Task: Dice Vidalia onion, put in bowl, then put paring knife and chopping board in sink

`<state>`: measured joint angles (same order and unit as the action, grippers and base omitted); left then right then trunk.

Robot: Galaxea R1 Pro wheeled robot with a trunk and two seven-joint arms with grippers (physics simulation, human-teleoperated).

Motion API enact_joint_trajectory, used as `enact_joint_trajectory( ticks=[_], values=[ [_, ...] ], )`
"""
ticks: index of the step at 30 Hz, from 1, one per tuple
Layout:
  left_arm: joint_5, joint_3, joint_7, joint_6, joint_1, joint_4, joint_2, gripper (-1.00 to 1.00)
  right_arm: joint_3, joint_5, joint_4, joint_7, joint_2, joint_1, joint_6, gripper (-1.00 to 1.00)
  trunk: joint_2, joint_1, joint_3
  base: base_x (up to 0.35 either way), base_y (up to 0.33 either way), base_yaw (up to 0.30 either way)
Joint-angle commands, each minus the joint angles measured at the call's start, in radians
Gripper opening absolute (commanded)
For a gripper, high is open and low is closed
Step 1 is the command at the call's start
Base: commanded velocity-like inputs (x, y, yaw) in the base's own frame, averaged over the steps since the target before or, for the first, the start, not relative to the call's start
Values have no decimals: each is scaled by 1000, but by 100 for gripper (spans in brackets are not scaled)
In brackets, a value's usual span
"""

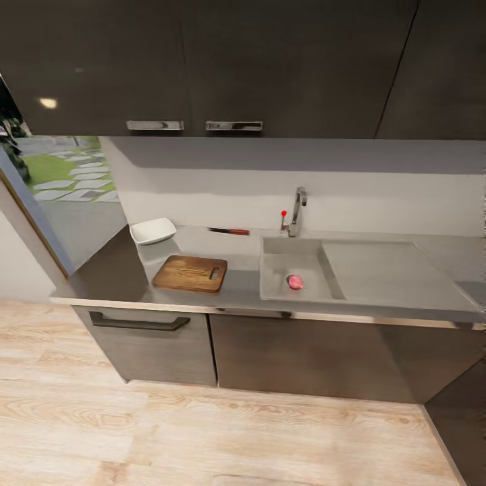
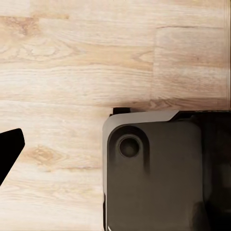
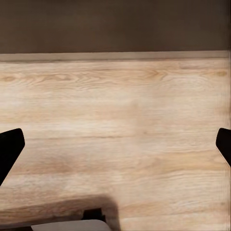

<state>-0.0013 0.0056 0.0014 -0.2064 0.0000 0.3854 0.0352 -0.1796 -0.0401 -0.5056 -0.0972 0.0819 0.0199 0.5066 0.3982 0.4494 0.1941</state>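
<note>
While head view shows Vidalia onion point(image 1: 295, 282) in sink point(image 1: 273, 283); right tool point(image 3: 115, 144) spread; left tool's point(image 2: 9, 154) state unclear

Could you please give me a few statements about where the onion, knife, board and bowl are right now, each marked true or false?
1. The Vidalia onion lies inside the sink basin. True.
2. The paring knife rests on the chopping board. False: it lies on the countertop behind the board, near the wall.
3. The bowl sits behind the board, toward the counter's left end. True.
4. The bowl holds diced onion. False: it looks empty and the onion is whole.
5. The tap stands behind the basin. True.
</note>
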Motion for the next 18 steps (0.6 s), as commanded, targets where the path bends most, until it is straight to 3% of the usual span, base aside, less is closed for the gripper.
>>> enact_joint_trajectory(
  ticks=[1, 11, 18],
  values=[
    [0, 0, 0, -2, 0, 0, 0, 100, -4, -4, -1, -10, -1, 0, 1, 100, 2, 1, 2, 0, -320, 0],
    [0, 0, 0, -2, 0, -2, 0, 100, -4, -5, 1, -10, -1, 0, 1, 100, 2, 1, 2, 0, -320, -5],
    [0, 0, 0, -2, 0, -2, 0, 100, -4, -6, 1, -10, -1, 0, 1, 100, 2, 1, 1, 0, -320, -130]
  ],
)
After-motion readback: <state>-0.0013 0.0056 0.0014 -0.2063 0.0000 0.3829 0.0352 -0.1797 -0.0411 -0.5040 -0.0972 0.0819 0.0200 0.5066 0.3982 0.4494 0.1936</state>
